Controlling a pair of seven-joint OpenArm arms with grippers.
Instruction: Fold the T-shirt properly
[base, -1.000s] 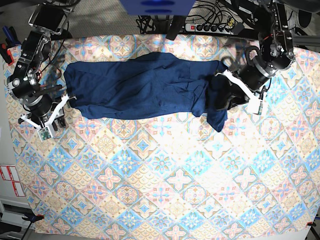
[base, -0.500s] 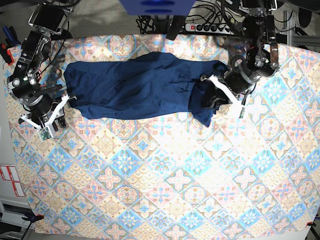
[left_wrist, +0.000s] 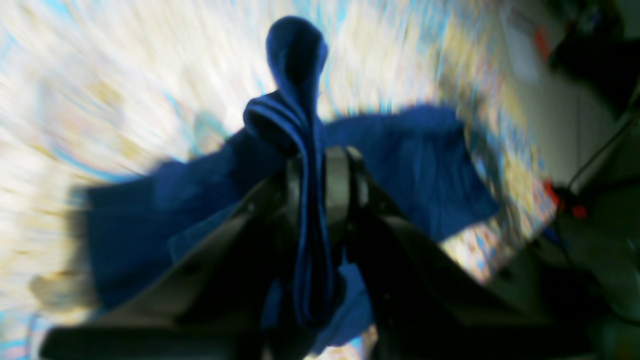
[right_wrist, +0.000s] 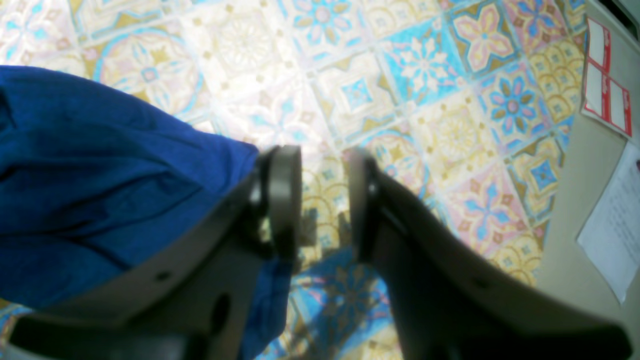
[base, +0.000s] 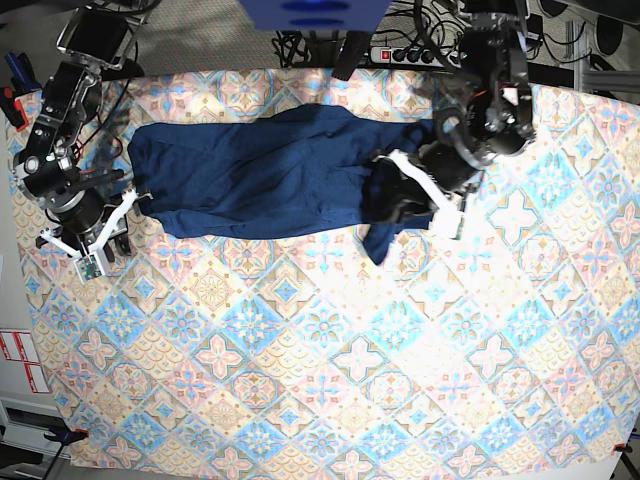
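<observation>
The bench (base: 330, 350) is covered edge to edge by a cloth of diamond tiles in blue, pink, yellow and cream, each with a flower or star motif. Beyond its far edge run a black power strip (base: 425, 55) and tangled cables, with a blue block (base: 313, 14) at the middle. Off the near left corner sit white labels with red borders (base: 22, 362); the right wrist view shows them (right_wrist: 606, 96) beside a printed sheet (right_wrist: 617, 227), but the writing is too small to read.

The T-shirt (base: 270, 175) lies stretched along the far edge of the bench, dark navy and creased. Its end toward the right edge is bunched and lifted, a flap hanging down toward the cloth.

The left tool (base: 415, 195) is clamped on that bunched end; the left wrist view, though blurred, seems to show a narrow rope of fabric (left_wrist: 307, 200) pinched between the fingers. The right tool (base: 120, 215) stands with its jaws parted and nothing between them, at the shirt's other end by the left edge, with fabric lying below the fingers (right_wrist: 282, 200)
</observation>
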